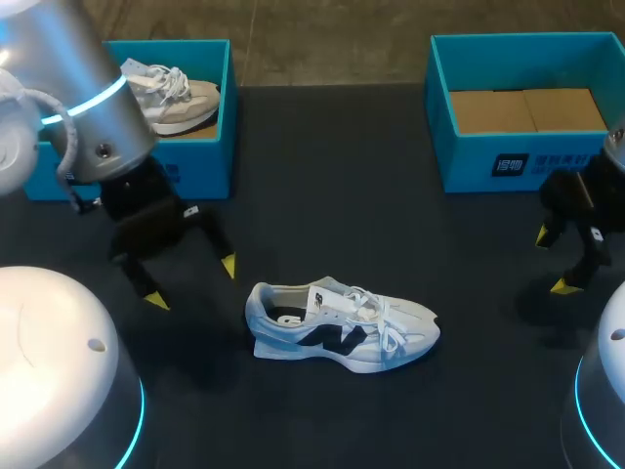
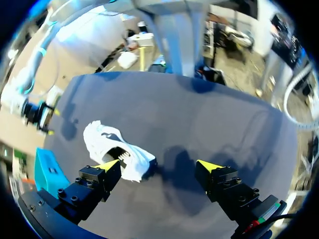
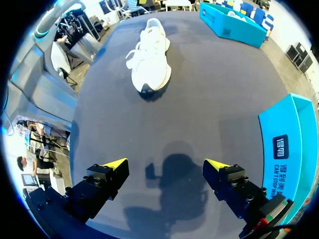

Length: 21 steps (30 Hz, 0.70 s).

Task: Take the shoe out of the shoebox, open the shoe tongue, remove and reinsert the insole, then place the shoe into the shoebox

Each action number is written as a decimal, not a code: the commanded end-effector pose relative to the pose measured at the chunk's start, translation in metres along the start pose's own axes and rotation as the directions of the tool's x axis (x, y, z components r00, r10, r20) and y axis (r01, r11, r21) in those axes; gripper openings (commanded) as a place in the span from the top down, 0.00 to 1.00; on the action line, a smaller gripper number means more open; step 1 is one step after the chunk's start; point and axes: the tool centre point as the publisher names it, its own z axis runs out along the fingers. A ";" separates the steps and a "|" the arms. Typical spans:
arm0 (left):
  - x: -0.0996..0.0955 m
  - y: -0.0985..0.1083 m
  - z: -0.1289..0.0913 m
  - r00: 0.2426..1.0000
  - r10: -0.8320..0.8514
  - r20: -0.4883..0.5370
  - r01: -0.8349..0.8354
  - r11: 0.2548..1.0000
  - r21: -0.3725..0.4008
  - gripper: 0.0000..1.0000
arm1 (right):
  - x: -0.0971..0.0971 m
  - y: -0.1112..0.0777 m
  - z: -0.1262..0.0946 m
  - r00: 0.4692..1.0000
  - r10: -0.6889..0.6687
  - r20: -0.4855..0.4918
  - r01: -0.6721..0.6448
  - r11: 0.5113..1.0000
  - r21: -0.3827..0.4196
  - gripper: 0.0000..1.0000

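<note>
A white shoe point(image 1: 342, 327) with a black logo stands upright on the dark table, toe to the right. My left gripper point(image 1: 192, 283) hangs open just left of its heel, nothing between the fingers. In the left wrist view the shoe point(image 2: 114, 149) lies ahead of one finger of the open gripper point(image 2: 158, 167). My right gripper point(image 1: 552, 261) is open at the table's right, in front of the right blue shoebox point(image 1: 469, 161), which shows only a cardboard bottom. In the right wrist view the shoe point(image 3: 149, 59) lies far ahead of the open gripper point(image 3: 165, 164).
A second blue box point(image 1: 210, 147) at the back left holds another pale shoe point(image 1: 171, 93). The right shoebox point(image 3: 294, 144) stands close beside my right gripper. Dark table surface stretches between the two boxes and around the shoe.
</note>
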 end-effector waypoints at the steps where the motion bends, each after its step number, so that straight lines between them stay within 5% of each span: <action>1: 0.022 0.011 -0.004 0.937 -0.317 0.148 0.296 0.944 0.149 0.00 | 0.001 0.000 0.000 1.000 0.001 0.001 -0.001 1.000 0.003 0.00; 11: 0.056 0.020 0.002 0.729 -0.627 0.275 0.499 0.762 0.414 0.00 | 0.001 0.000 0.000 1.000 0.001 0.001 -0.001 1.000 0.003 0.00; 21: 0.059 0.029 0.018 0.521 -0.807 0.278 0.546 0.566 0.618 0.00 | 0.001 0.000 0.000 1.000 0.001 0.001 -0.001 1.000 0.003 0.00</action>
